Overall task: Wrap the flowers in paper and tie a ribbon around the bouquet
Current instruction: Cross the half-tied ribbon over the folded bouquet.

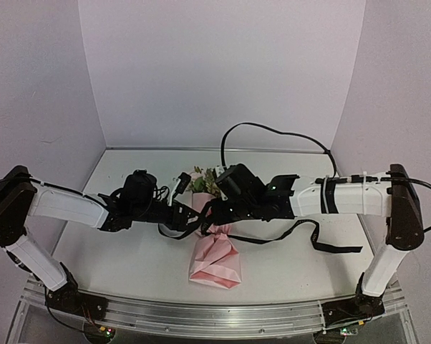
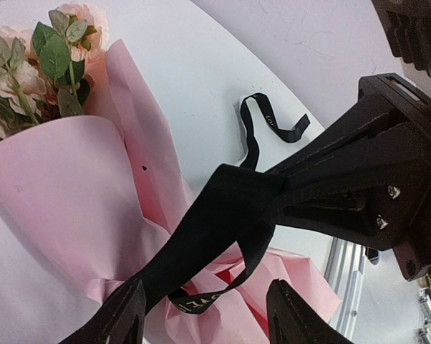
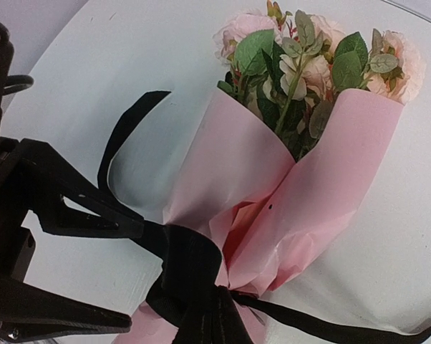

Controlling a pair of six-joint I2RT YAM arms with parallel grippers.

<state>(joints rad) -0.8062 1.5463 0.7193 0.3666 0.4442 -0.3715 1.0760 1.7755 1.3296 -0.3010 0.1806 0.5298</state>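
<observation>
Both arms stretch inward and meet in the middle, nearly tip to tip! The left arm [image 1: 65, 204] rises from its base, then runs almost level toward the centre, and the left gripper [image 2: 205, 319] has its fingers [image 2: 122, 319] spread well apart. The right arm [image 1: 344, 195] mirrors it, lower link upright, forearm level, and the right gripper [image 2: 280, 188] is pinched tight on the ribbon [image 2: 255, 136], jaws pressed together.

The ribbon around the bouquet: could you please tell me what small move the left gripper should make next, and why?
Probably close the left gripper on the ribbon. Its jaws stand open with the wide strand running between them, while the right gripper is shut on the ribbon beside the bouquet, so the two could then draw it tight.
</observation>
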